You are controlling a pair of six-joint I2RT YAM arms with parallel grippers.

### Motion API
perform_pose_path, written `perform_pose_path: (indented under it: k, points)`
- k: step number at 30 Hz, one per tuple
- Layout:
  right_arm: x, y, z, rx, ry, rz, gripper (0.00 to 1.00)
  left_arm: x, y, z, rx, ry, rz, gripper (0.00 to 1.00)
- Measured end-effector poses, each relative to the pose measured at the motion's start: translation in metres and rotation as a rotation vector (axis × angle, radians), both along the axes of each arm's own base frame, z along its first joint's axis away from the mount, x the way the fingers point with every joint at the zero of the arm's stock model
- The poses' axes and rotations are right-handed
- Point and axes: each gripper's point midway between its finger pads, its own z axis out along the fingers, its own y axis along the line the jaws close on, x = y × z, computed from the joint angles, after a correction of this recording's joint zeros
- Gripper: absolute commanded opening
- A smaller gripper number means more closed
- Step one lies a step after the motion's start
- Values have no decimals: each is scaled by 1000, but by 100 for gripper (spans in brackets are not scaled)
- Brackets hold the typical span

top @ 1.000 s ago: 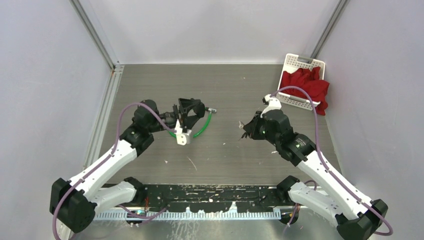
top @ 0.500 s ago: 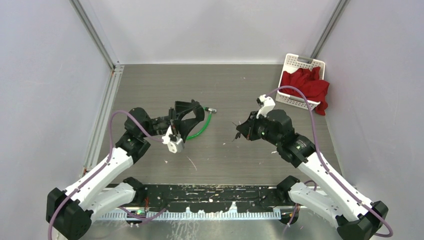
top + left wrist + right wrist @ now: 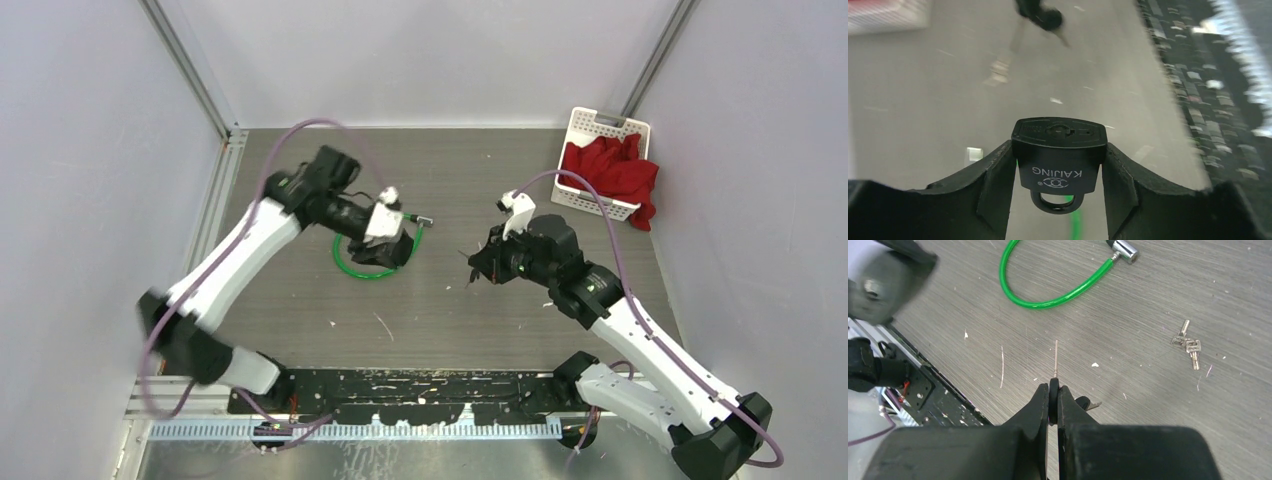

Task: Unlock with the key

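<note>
Your left jaws are clamped on the black padlock (image 3: 1058, 152), one on each flank, with its keyhole face turned outward and the shackle back toward the wrist. From overhead the padlock sits at 9 o'clock from your right jaws, well apart from them, above the green cable loop (image 3: 1044, 304). Your right jaws are pressed together on the key (image 3: 1056, 357), whose blade points to 12 o'clock in the wrist view. Spare keys (image 3: 1188, 344) lie on the bench (image 3: 480, 160) at 2 o'clock from that blade. A white basket (image 3: 600, 122) holding red cloth (image 3: 615, 168) sits in the far 1 o'clock corner
</note>
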Motion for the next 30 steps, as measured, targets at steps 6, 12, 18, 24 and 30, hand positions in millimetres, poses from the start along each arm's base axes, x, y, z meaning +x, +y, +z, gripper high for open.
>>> perform_pose_path:
  k: [6,12,18,24,30]
  points:
    - [-4,1,7,-62,-118,113,1,0,-2,-92,314,611,-19,1]
    - [-18,3,27,-128,-393,326,1,-31,14,-89,371,834,-2,3]
    - [-36,25,16,-269,-543,618,1,-60,12,-90,376,1022,-7,3]
    - [-57,52,-2,-346,-578,843,1,-105,2,-99,434,1112,-104,2]
    - [-81,63,-2,-358,-631,967,1,-123,-10,-94,429,1136,-171,1]
